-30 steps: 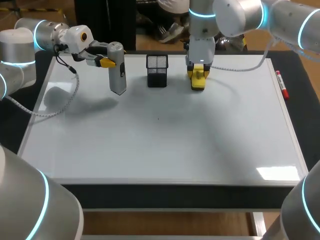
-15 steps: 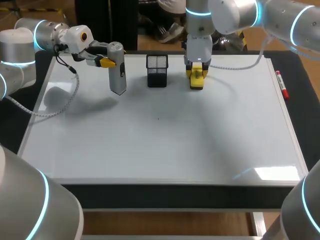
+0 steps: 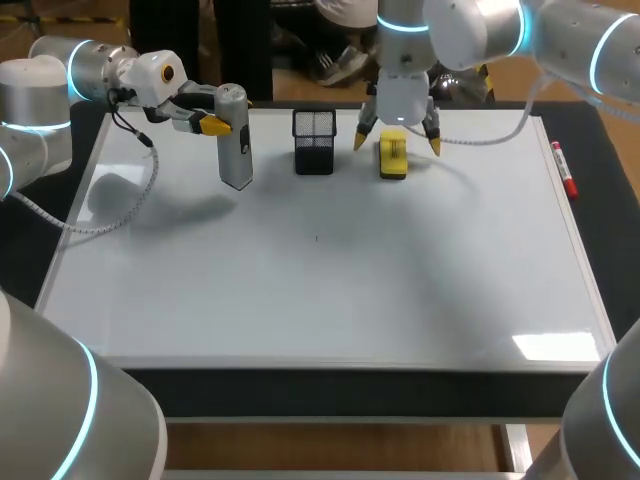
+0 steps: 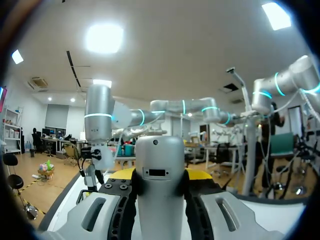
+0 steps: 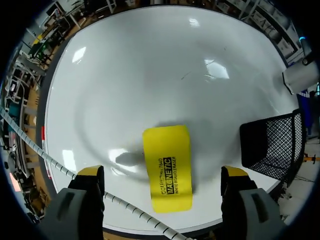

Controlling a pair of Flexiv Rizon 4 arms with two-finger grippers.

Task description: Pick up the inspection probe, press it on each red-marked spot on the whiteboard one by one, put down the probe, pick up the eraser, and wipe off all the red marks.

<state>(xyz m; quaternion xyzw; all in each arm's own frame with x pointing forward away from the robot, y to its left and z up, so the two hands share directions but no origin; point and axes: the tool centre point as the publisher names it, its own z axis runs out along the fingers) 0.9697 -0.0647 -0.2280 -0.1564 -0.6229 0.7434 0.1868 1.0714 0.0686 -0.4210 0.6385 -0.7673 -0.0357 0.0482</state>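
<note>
A grey inspection probe (image 3: 234,138) hangs upright above the whiteboard's far left, with my left gripper (image 3: 215,124) shut on its upper part; in the left wrist view the probe (image 4: 160,185) stands between the fingers. The yellow eraser (image 3: 393,156) lies flat on the whiteboard (image 3: 320,260) at the far middle. My right gripper (image 3: 397,140) hovers over it, open wide, its yellow tips either side and clear of the eraser (image 5: 167,166). No red marks show on the board.
A black mesh cup (image 3: 314,141) stands between the probe and the eraser. A red marker (image 3: 565,172) lies on the whiteboard's right frame. A thin cable (image 5: 60,165) crosses the right wrist view beside the gripper.
My right gripper has let go of the eraser and opened wide, leaving it flat on the board. The left arm and probe have not moved.
</note>
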